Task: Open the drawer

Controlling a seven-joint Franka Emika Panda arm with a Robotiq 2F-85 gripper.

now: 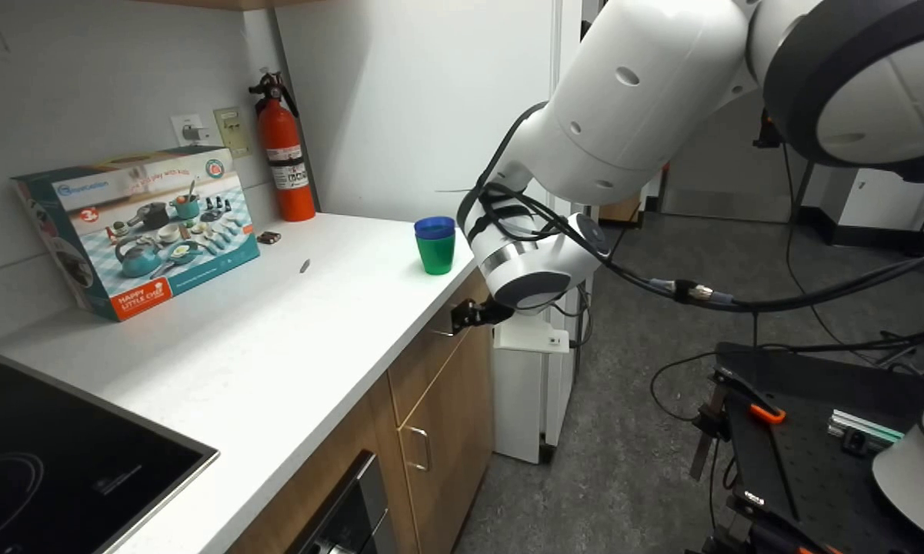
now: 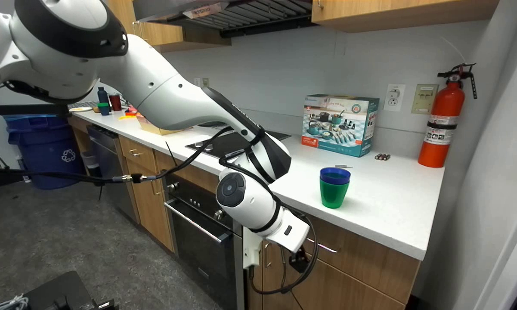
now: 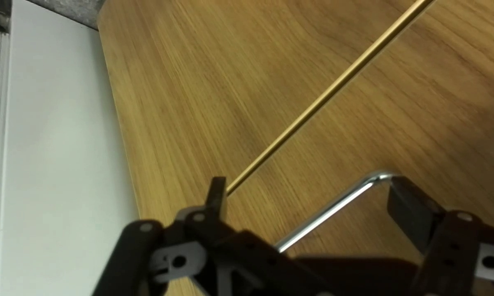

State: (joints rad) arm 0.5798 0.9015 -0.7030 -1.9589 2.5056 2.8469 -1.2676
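Note:
The drawer (image 2: 372,258) has a brown wood front just under the white counter and stands closed, level with the cabinet door below it. Its metal bar handle (image 3: 329,216) runs slantwise across the space between the fingers of my gripper (image 3: 308,191) in the wrist view. The jaws are spread wide and hold nothing. One end of the handle meets the edge of the right finger (image 3: 413,209) in the picture; whether they touch, I cannot tell. The left finger's linkage hides the handle's other end. In an exterior view the gripper (image 1: 465,317) is right at the drawer front.
Stacked blue and green cups (image 1: 435,246) stand on the counter (image 1: 308,331) near its edge above the drawer. Farther back are a toy box (image 1: 154,231) and a fire extinguisher (image 1: 283,154). A cabinet door with a handle (image 1: 418,448) lies below. Cables loop around the wrist.

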